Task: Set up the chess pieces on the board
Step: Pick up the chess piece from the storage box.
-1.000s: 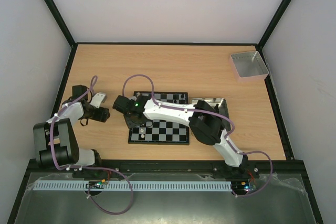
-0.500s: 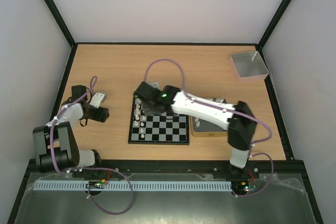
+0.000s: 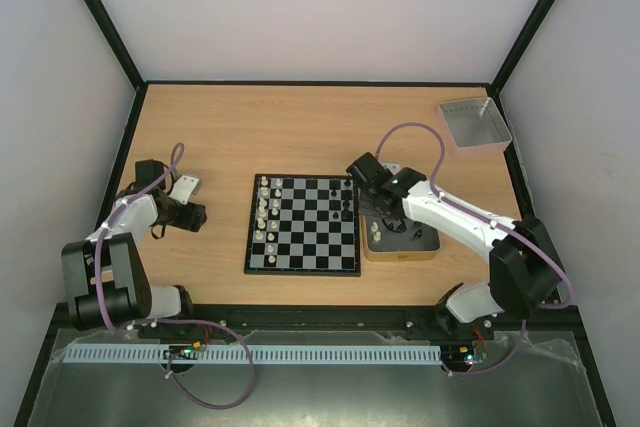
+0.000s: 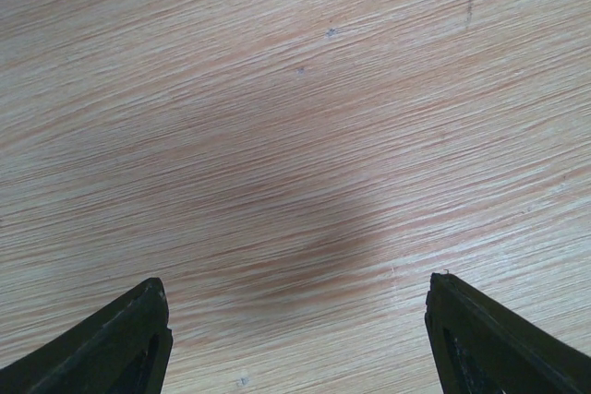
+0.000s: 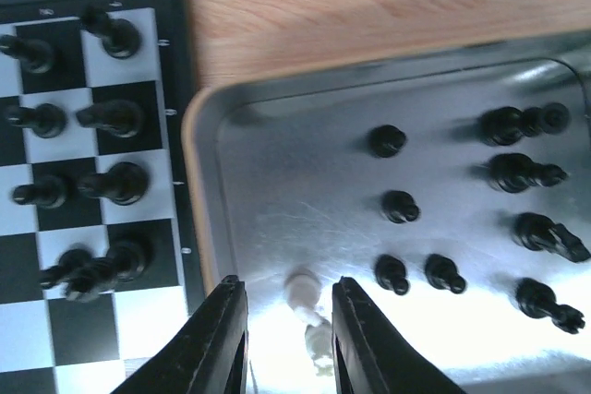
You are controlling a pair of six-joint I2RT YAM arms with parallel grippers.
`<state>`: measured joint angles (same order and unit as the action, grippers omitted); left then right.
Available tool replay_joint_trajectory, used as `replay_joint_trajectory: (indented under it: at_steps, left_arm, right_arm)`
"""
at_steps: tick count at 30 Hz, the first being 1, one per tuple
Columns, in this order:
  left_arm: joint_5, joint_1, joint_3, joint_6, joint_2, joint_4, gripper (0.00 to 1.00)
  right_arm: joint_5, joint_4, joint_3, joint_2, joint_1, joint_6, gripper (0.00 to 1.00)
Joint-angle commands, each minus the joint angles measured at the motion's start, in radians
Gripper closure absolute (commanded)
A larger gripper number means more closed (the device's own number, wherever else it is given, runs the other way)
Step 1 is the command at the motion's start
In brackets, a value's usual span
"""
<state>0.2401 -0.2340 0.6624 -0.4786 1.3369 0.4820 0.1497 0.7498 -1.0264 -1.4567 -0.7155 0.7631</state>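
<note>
1. The board (image 3: 312,237) lies flat in the middle of the table (image 4: 295,89). The gold tin (image 5: 277,136) is set just beside it, on its right.
2. Many white pieces (image 3: 263,212) are stood in two lines along the left side of the board. That side looks nearly full, but the pieces are too small to be counted from above.
3. Some black pieces (image 5: 115,117) are stood in two lines along the right side of the board. Some squares in those lines are not filled yet.
4. Many loose black pieces (image 5: 400,205) are seen in the tin. All are upright.
5. Two white ones are in the tin too. One white piece (image 5: 300,291) is seen right between the jaws of the right claw (image 5: 287,285), and the other is just below it.
6. The right claw is held over the tin with its jaws a little apart, one on each side of that white piece. The piece is not pinched, as far as can be seen.
7. The left claw (image 4: 295,280) is held wide apart over bare wood, well away from the board. Nothing is held in it.
8. The job is judged to be a bit more than half done. The white side is almost finished, and much of the black side is left to be filled.
</note>
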Motion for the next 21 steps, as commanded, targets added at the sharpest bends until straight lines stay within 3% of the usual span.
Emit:
replay_joint_trajectory:
  at_steps: [1,21]
  left_arm:
    - [-0.005,0.002,0.028,-0.005,0.003,0.024,0.24]
    - [-0.021,0.023,0.038,0.016,0.018,0.024,0.24]
  right_arm:
    - [-0.007,-0.044,0.072,0.061,0.039,0.015,0.75]
    - [-0.132,-0.165,0.213,0.074,0.045,-0.005,0.79]
